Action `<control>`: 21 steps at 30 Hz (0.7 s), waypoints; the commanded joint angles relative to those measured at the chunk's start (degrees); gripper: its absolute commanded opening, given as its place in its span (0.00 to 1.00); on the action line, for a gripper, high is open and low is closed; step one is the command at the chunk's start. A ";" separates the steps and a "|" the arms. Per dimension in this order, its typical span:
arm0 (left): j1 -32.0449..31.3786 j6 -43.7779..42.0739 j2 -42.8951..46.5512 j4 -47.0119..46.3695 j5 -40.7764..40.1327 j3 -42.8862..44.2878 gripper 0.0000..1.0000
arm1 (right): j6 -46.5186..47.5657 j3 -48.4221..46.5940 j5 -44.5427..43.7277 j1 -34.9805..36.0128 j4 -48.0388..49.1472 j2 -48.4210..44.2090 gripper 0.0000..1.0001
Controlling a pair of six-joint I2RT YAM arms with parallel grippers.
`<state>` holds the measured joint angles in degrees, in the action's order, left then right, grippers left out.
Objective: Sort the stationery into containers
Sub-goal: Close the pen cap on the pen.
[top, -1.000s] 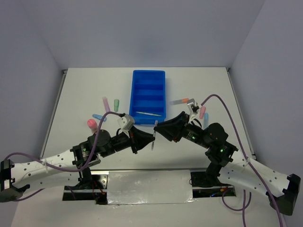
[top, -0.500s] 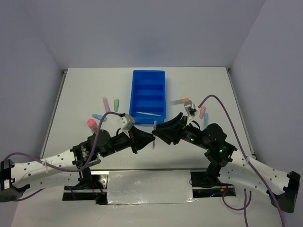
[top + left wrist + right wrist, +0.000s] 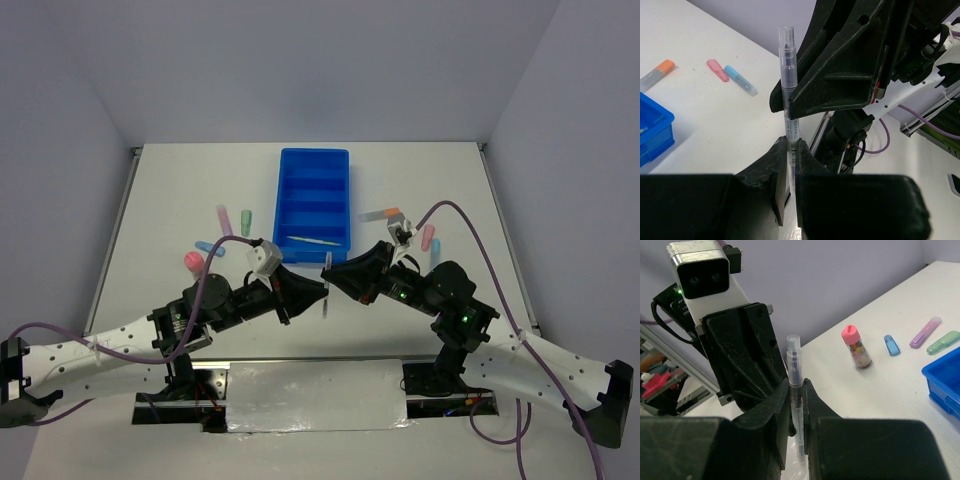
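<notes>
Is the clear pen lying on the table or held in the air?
Held in the air: the clear pen is clamped by both the left gripper and right gripper.

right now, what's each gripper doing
left gripper: closed on the clear pen
right gripper: closed on the same clear pen

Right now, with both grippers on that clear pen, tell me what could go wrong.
1. The left gripper and the right gripper both clamp the clear pen; pulling before one opens may bend it or twist it loose.
2. It hangs short of the blue tray, so a slip would likely drop it on the table.
</notes>
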<state>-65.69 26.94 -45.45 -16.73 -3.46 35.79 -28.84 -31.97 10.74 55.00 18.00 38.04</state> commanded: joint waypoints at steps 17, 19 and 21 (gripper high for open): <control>0.12 -2.42 -3.86 -6.12 5.92 3.23 0.00 | 0.63 -3.63 1.21 2.39 1.33 -1.22 0.05; 0.12 -2.94 -3.16 -6.30 6.28 2.80 0.00 | 1.15 -3.19 2.26 2.56 1.69 -1.65 0.24; 0.12 -3.29 -1.84 -6.56 6.45 2.27 0.00 | 1.50 -2.49 2.97 2.48 2.04 -2.27 0.36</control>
<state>-65.60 25.52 -49.32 -19.64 1.41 37.04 -27.64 -32.62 11.75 56.66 17.19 37.12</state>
